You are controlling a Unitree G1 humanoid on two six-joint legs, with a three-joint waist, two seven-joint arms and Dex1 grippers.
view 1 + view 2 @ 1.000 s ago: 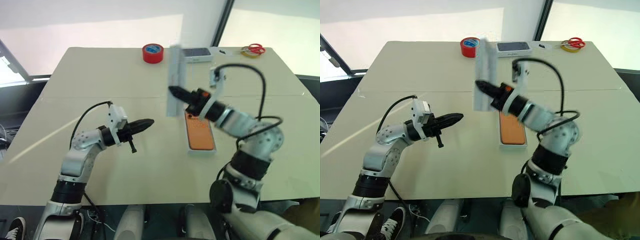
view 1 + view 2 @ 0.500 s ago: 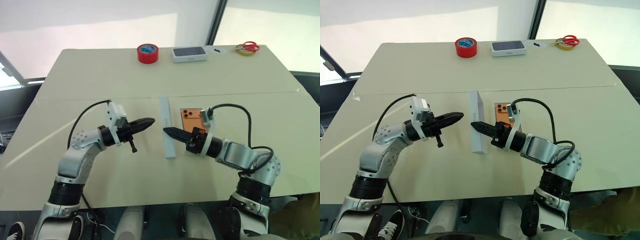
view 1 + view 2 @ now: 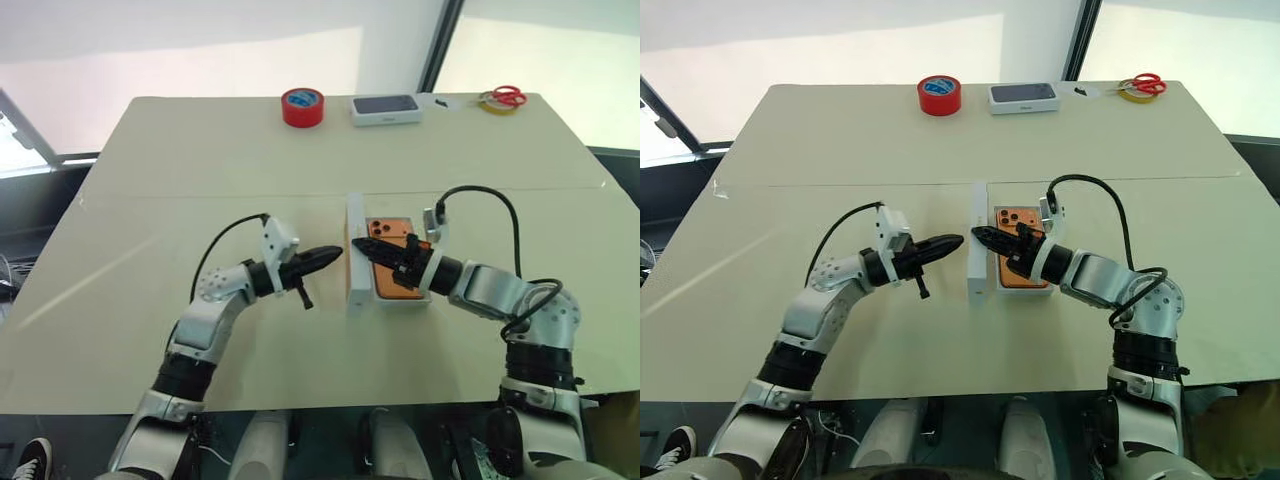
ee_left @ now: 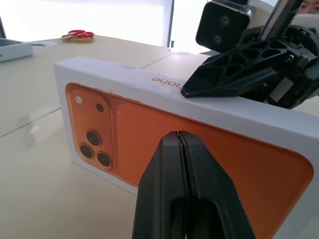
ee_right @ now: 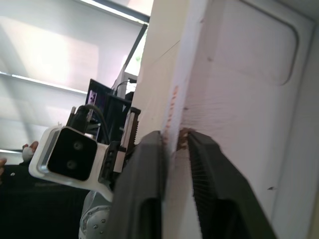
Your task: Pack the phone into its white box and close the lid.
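The orange phone (image 3: pixel 390 265) lies back up in the white box (image 3: pixel 398 299) at mid-table, its lenses at the far end. The lid (image 3: pixel 355 262) stands on its long edge against the box's left side. Its printed orange outer face (image 4: pixel 209 149) is turned toward my left gripper (image 3: pixel 338 253), which is shut, its tip close to that face. My right gripper (image 3: pixel 358 243) reaches over the phone to the lid's top edge. In the right wrist view its fingers (image 5: pixel 144 169) straddle the lid's wall (image 5: pixel 175 114), slightly parted.
At the table's far edge are a red tape roll (image 3: pixel 302 106), a white box with a dark top face (image 3: pixel 385 108), and red scissors (image 3: pixel 510 96) beside a yellow ring. Bare tabletop surrounds both arms.
The right gripper brought the lid down from the air and set it on edge beside the box, then its fingers parted. The left gripper moved right, up to the lid's face.
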